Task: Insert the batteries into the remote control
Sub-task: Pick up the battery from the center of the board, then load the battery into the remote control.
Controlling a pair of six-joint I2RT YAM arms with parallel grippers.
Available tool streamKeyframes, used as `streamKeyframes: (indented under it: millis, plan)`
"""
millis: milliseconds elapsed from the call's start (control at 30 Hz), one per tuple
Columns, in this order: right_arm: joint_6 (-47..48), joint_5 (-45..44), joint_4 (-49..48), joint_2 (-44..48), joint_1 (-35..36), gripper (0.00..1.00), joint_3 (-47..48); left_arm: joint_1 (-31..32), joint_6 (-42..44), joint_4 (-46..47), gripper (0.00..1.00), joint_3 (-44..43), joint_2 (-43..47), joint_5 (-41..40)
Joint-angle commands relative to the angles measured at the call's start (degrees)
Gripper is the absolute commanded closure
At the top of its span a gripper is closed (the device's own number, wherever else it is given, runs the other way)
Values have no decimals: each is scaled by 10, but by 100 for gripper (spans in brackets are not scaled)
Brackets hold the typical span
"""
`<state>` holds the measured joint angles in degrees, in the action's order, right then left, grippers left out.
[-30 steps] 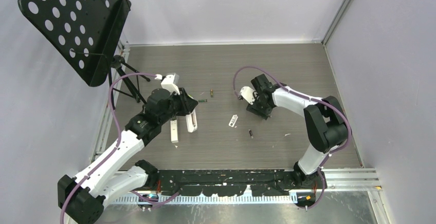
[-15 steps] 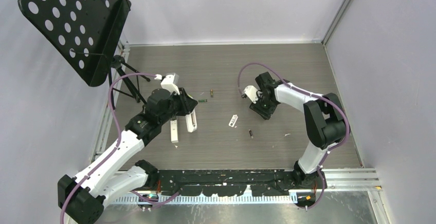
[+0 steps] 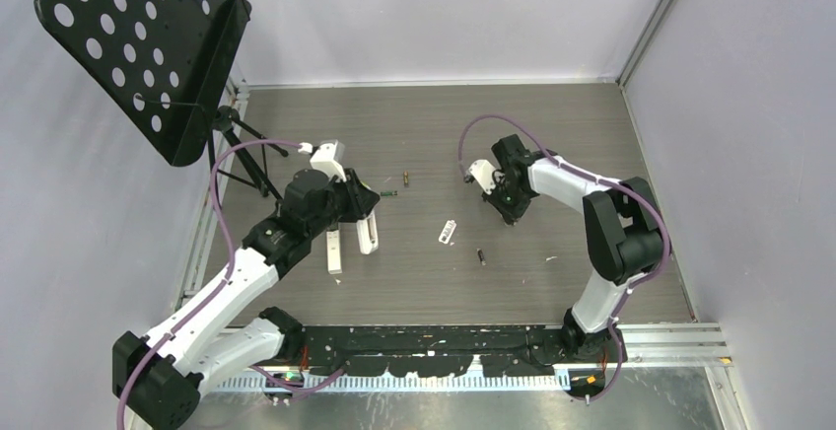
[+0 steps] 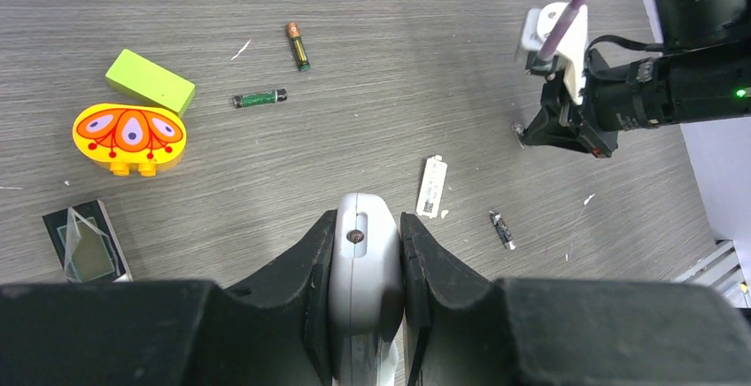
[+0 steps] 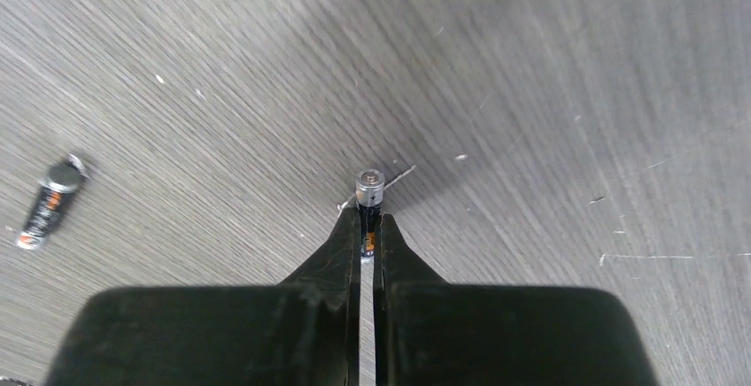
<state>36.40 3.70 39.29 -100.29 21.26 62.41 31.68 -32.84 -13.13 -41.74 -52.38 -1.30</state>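
My right claw (image 5: 368, 220) closed on one battery (image 5: 368, 188), its metal end protruding past the tips, my left claw (image 4: 366, 221) clamped around the remote (image 4: 363, 271)

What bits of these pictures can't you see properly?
Left wrist view: the rounded grey-white remote control sits in the left pincer; its black fingers and the bottom edge hide its lower part.
Right wrist view: the right pincer covers most of the thin dark battery with a metal cap.
Top view: that battery is too small and tucked under the pincer to see.
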Motion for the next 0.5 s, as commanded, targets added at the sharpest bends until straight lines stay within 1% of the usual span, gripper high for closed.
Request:
streamKeyframes:
  millis: [0, 100, 167, 267, 300, 333, 367, 433, 467]
  plan:
    - [-40, 66, -79, 75, -2, 100, 10, -4, -8, 33, 100, -4, -7, 1]
    - [-98, 105, -134, 125, 0, 100, 12, -5, -13, 49, 100, -7, -19, 10]
    - [-133, 132, -162, 157, 6, 100, 14, -10, -25, 59, 100, -15, -29, 41]
    - [-192, 158, -213, 211, 43, 100, 7, -21, -50, 85, 100, -29, -47, 86]
    - [-216, 154, -252, 227, 61, 100, -2, -27, -59, 94, 100, -33, -53, 102]
    - [-255, 141, -283, 241, 79, 100, -13, -32, -67, 102, 100, -36, -60, 116]
    - [-298, 147, -295, 251, 94, 100, -17, -37, -76, 113, 100, -40, -69, 134]
    - [-392, 185, -280, 258, 111, 100, 1, -48, -97, 137, 100, -41, -84, 171]
    - [-447, 181, -277, 259, 119, 100, 3, -52, -107, 155, 100, -41, -91, 187]
